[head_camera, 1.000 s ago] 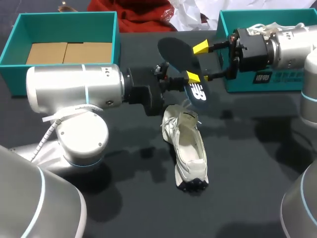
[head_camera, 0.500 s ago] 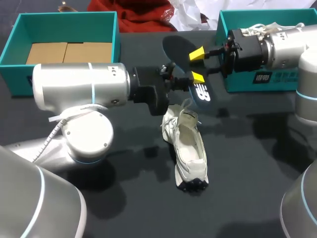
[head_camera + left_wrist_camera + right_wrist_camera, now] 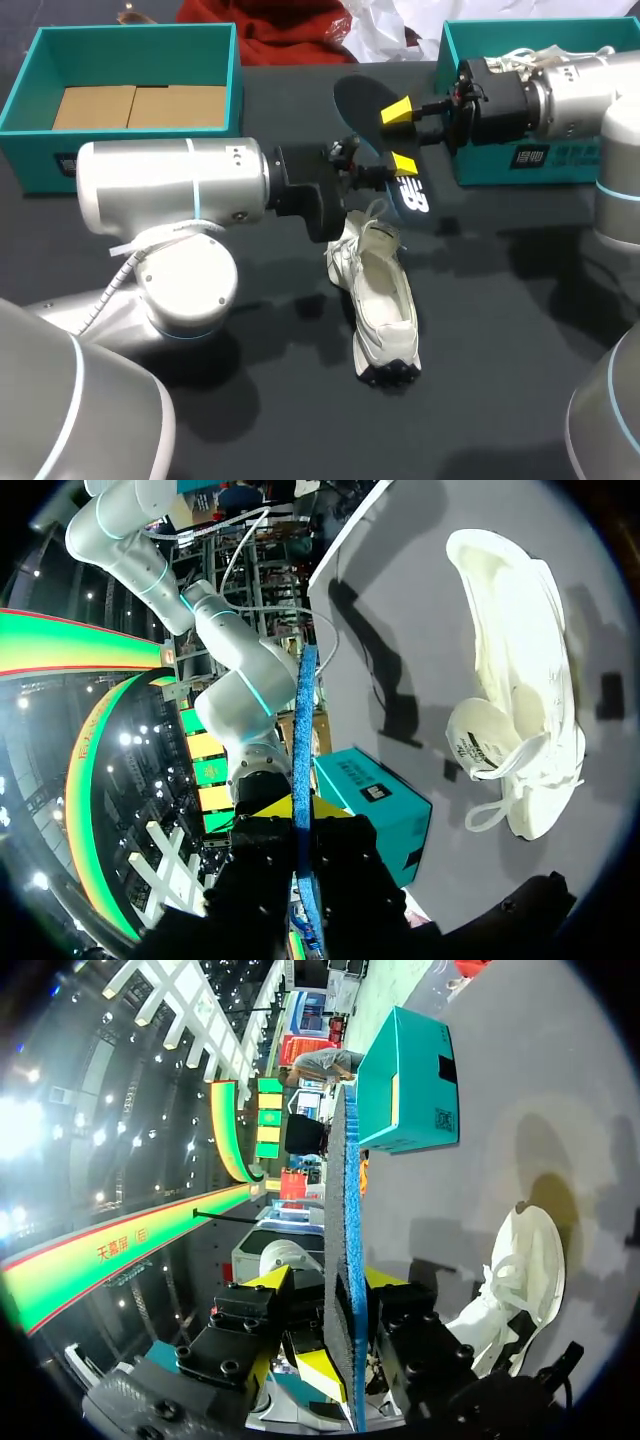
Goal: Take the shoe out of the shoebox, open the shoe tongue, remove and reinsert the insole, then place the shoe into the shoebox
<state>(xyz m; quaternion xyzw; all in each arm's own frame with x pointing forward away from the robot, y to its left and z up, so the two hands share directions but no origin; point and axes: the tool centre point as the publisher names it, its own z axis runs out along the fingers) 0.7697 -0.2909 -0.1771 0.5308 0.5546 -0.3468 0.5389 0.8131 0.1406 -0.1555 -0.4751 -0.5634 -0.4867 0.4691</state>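
Head view
- Insole: the dark insole (image 3: 372, 100) hangs in the air above the worktop (image 3: 500, 350), and it is held about level, its logo end just over the laced end of the shoe (image 3: 385, 300).
- Shoe: it is white and lies on its sole with the mouth facing up. Its long axis runs from the laces under the insole back toward the robot, nearly in line with the insole.
- Left hand: the left hand (image 3: 365, 175) is clamped on the insole near its logo end, and it is the hand nearer the shoe.
- Right hand: the right hand (image 3: 402, 137) has its fingers spread around the insole farther from the logo and is not pinching it.
- Boxes: the open teal shoebox (image 3: 135, 28) sits far left, and a second teal box (image 3: 580, 165) is behind the right hand.
- Writing: there is a white logo on the insole and a printed label on the second box, neither read out.

Left wrist view
- Grip: the insole shows edge-on, pressed between both yellow tips.
- Direction: the shoe lies ahead and to one side, with its tongue folded out and its laces loose. The right hand closing on the insole, then the left letting go, looks like the next move.

Right wrist view
- Grip: the insole's edge stands between the parted tips, with a gap showing on one side.
- Direction: the shoe lies ahead, beside the hand.
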